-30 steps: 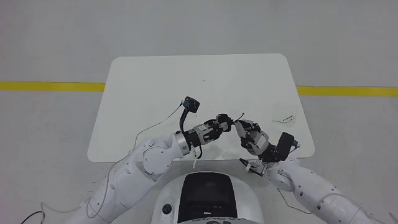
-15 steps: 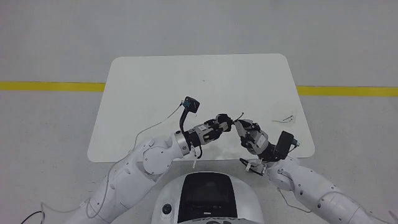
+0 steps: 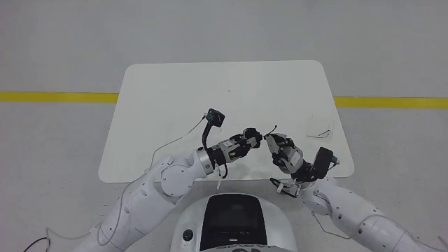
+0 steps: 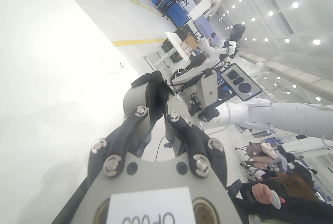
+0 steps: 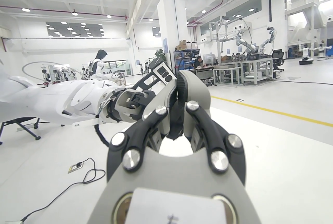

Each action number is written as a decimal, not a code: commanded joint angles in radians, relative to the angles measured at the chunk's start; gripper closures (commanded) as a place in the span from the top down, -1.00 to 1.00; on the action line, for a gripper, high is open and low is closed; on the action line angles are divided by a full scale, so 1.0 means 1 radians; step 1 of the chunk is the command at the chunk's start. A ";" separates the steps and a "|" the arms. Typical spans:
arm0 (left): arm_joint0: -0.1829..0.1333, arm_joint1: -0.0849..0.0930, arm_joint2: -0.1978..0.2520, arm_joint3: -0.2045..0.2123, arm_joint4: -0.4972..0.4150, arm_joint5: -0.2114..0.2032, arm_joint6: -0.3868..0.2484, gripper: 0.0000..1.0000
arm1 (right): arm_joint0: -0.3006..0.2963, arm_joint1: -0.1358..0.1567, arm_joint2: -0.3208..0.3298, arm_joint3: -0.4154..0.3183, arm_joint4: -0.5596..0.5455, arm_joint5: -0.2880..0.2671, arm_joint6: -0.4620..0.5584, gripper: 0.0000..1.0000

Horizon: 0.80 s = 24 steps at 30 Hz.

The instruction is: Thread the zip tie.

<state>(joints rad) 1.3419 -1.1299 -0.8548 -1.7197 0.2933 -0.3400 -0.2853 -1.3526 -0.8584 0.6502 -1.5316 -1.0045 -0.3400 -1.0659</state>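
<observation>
Over the near middle of the white table (image 3: pixel 210 91), my two grippers meet tip to tip. The left gripper (image 3: pixel 257 138) comes in from the left and the right gripper (image 3: pixel 268 141) from the right. A thin black zip tie (image 3: pixel 271 131) sticks up and away from the spot where they touch. In the left wrist view the left gripper (image 4: pixel 159 91) has its black pads pressed together, with the right arm just beyond. The right gripper (image 5: pixel 178 88) is likewise shut, fingers flat against each other, and the left arm lies close behind it. The part of the tie inside the fingers is hidden.
A second thin zip tie (image 3: pixel 321 135) lies loose near the table's right edge, also seen as a small dark strand (image 4: pixel 117 70). A thin cable (image 3: pixel 175 140) runs across the table beside the left arm. The far half of the table is bare.
</observation>
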 commanded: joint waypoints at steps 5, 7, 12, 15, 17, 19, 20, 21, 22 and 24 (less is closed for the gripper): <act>0.000 0.000 0.000 0.000 0.000 0.000 0.000 -1.00 | 0.008 0.003 -0.009 0.005 0.005 0.000 0.005 -1.00; 0.000 0.000 0.000 0.000 0.000 0.000 0.000 -1.00 | 0.010 0.003 -0.012 0.009 0.009 0.000 0.007 -1.00; 0.000 0.000 0.000 0.000 0.000 0.000 0.000 -1.00 | 0.016 0.003 -0.016 0.016 0.016 0.000 0.013 -1.00; 0.000 0.000 0.000 0.000 0.000 0.000 0.000 -1.00 | 0.018 0.002 -0.017 0.017 0.017 0.000 0.011 -1.00; 0.000 0.000 0.000 0.000 0.000 0.000 0.000 -1.00 | 0.019 0.002 -0.017 0.018 0.017 0.000 0.006 -1.00; 0.000 0.000 0.000 0.000 0.000 0.000 0.000 -1.00 | 0.018 0.001 -0.016 0.018 0.016 0.000 -0.003 -1.00; 0.000 0.000 0.000 0.000 0.000 0.000 0.000 -1.00 | 0.018 0.002 -0.015 0.018 0.015 0.000 -0.008 -1.00; 0.000 0.000 0.000 0.000 0.000 0.000 0.000 -1.00 | 0.017 0.002 -0.013 0.018 0.014 0.000 -0.012 -1.00; 0.000 0.000 0.000 0.000 0.000 0.000 0.000 -1.00 | 0.017 0.002 -0.012 0.019 0.014 0.000 -0.015 -1.00; 0.000 0.000 0.000 0.000 0.000 0.000 0.000 -1.00 | 0.015 0.002 -0.009 0.018 0.011 0.000 -0.020 -1.00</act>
<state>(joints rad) 1.3419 -1.1299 -0.8548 -1.7197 0.2933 -0.3400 -0.2853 -1.3371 -0.8563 0.6400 -1.5132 -0.9923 -0.3400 -1.0847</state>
